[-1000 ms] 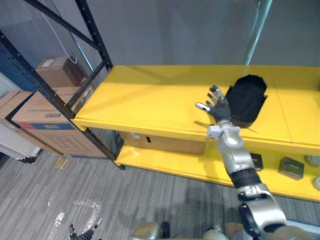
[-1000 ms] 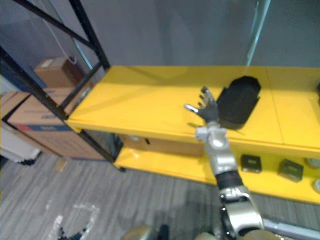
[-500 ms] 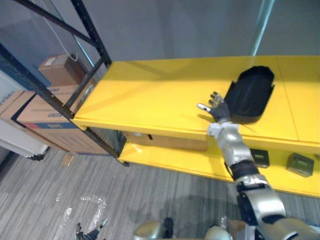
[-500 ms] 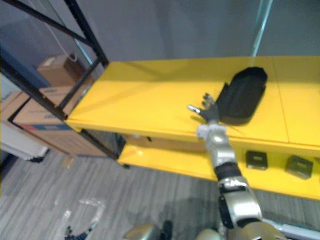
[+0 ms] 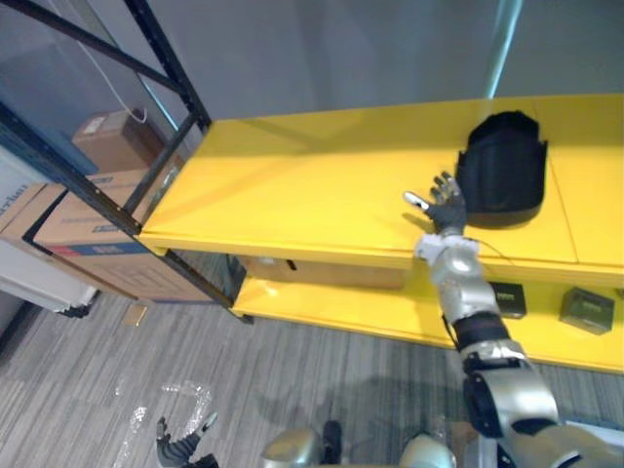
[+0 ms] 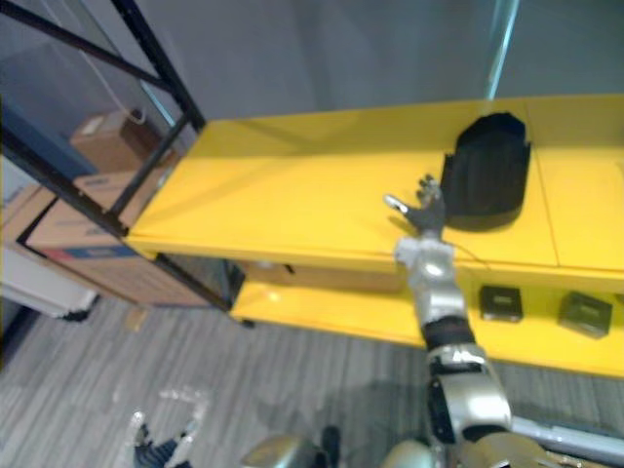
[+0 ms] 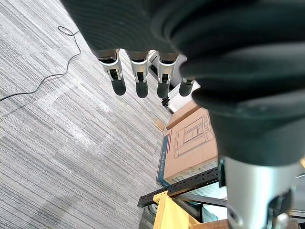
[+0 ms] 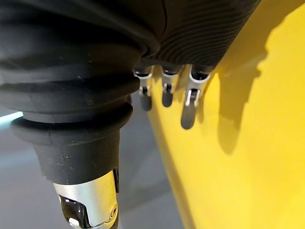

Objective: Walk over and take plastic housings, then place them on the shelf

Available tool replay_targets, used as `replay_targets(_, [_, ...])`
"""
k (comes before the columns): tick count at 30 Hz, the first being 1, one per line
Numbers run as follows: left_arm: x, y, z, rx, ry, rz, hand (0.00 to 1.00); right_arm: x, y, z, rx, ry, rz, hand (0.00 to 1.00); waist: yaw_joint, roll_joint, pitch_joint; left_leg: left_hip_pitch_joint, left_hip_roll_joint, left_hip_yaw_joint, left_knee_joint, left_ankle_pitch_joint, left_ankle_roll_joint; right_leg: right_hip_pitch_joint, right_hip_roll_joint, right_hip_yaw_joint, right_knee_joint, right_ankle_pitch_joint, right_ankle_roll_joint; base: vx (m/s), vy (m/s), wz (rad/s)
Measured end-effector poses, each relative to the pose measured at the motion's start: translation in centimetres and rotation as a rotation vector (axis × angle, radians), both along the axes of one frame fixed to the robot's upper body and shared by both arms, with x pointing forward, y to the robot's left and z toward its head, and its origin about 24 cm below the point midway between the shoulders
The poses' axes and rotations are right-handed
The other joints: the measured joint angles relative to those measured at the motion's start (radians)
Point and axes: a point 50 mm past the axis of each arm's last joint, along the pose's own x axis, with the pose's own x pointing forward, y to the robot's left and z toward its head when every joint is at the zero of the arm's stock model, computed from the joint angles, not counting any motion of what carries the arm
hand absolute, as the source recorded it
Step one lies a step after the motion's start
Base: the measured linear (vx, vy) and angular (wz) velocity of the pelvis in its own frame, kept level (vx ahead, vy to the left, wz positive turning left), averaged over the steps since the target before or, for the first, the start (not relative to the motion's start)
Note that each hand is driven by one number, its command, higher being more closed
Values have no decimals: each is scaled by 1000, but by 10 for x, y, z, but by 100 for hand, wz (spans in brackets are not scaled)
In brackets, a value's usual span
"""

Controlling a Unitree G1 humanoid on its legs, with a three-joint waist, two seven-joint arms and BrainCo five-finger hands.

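Note:
A black plastic housing (image 5: 502,168) lies on the top yellow shelf (image 5: 292,185), toward its right part. My right hand (image 5: 447,208) hovers over the shelf at the housing's near left corner. It is open, with fingers (image 8: 188,109) spread and nothing in it. Whether a fingertip touches the housing I cannot tell. My left hand (image 5: 180,448) hangs low over the grey carpet, open and idle, its fingers (image 7: 138,81) straight.
Black rack uprights (image 5: 166,58) stand at the shelf's left end, with stacked cardboard boxes (image 5: 88,224) behind them. The lower yellow shelf holds small dark boxes (image 5: 507,297) and a cardboard box (image 5: 322,273). A teal pole (image 5: 502,44) rises behind the shelf.
The whole view has shifted. The housing has turned from slanted to nearly square with the shelf, a little farther back. My right hand has stayed open beside its near left corner.

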Motion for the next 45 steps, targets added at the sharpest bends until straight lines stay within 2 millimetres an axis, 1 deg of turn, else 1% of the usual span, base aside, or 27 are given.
replay_targets(8, [0, 0, 0, 1, 0, -4, 0, -1, 6, -2, -30, -11, 140, 0, -3, -4, 2, 0, 0, 0, 0, 0, 0, 0, 0, 0, 1, -1, 0, 0, 0, 0])
replay_targets(10, [0, 0, 0, 2, -1, -4, 0, -1, 9, -1, -60, -19, 170, 0, -4, -8, 6, -1, 1, 0, 0, -1, 0, 0, 0, 0, 1, -1, 0, 0, 0, 0])
replay_targets(12, [1, 0, 1, 3, -3, -5, 0, -5, 16, 7, -108, -76, 237, 0, -4, -15, 14, -2, 2, 0, 1, -1, 0, 0, 2, 0, -2, -1, 0, 0, 0, 0])
replay_targets(16, [2, 1, 1, 6, -7, -7, 0, -22, 49, 44, -182, -301, 443, 0, -8, -19, 23, -18, 13, 4, 18, -11, -2, 0, 17, 0, -27, 12, -1, 7, 2, -2])
replay_targets(18, [6, 2, 4, 13, -28, -9, 0, -33, 66, 69, -193, -430, 504, 0, -8, -24, 26, -23, 21, 8, 36, -18, -2, 5, 26, 4, -38, 17, -1, 34, 3, -8])
replay_targets(21, [6, 3, 5, 16, -33, -8, 0, -46, 71, 88, -193, -538, 491, 0, -9, -30, 28, -34, 29, 12, 42, -21, -3, 5, 36, 4, -52, 28, -3, 9, 4, -3])
replay_targets(22, [6, 3, 5, 17, -32, -7, 0, -48, 70, 90, -196, -548, 484, 0, -9, -32, 30, -35, 30, 14, 42, -21, -3, 4, 37, 4, -55, 31, -4, 8, 13, -7])
replay_targets(25, [6, 4, 6, 19, -32, -5, 0, -51, 65, 84, -177, -517, 472, 0, -10, -43, 35, -36, 37, 21, 42, -26, -6, 5, 47, 13, -70, 41, -6, -12, 14, -9])
replay_targets(27, [6, 4, 6, 20, -32, -5, 0, -50, 66, 77, -157, -469, 504, 0, -20, -51, 35, -39, 39, 22, 43, -27, -6, 5, 51, 14, -79, 47, -6, -19, 4, -5])
replay_targets(29, [6, 5, 6, 22, -32, -6, 0, -51, 69, 65, -148, -412, 540, 0, -29, -52, 34, -48, 51, 24, 59, -38, -7, 18, 66, 15, -106, 61, -8, -22, 7, -5])
replay_targets(30, [6, 5, 6, 24, -33, -6, 0, -50, 71, 62, -142, -397, 550, 0, -29, -53, 34, -53, 54, 24, 66, -42, -7, 18, 68, 15, -110, 64, -8, -22, 13, -5])
replay_targets(31, [6, 5, 6, 26, -34, -9, 0, -48, 72, 56, -134, -364, 569, 0, -31, -54, 34, -54, 57, 24, 76, -48, -7, 21, 71, 15, -111, 65, -8, -24, 16, -3])
replay_targets(35, [8, 5, 7, 32, -36, -21, 0, -36, 70, 30, -135, -227, 579, 0, -25, -56, 33, -52, 55, 22, 78, -48, -7, 27, 70, 13, -116, 68, -6, 0, 0, 0])
replay_targets(38, [8, 5, 7, 37, -28, -42, 0, -29, 68, 18, -138, -140, 571, 0, -20, -56, 33, -52, 55, 19, 78, -48, -7, 32, 69, 8, -116, 68, -6, -22, 6, 4])
replay_targets(41, [10, 6, 7, 43, -26, -62, 0, -21, 65, 11, -144, -76, 548, 0, -15, -55, 33, -52, 53, 18, 77, -47, -7, 32, 67, 6, -113, 67, -7, 0, 0, 0])
replay_targets(45, [10, 6, 7, 40, -20, -65, 0, -13, 52, 4, -134, -19, 438, 0, -5, -54, 33, -51, 48, 12, 76, -45, -4, 30, 62, 2, -103, 63, -7, -7, 7, 5])
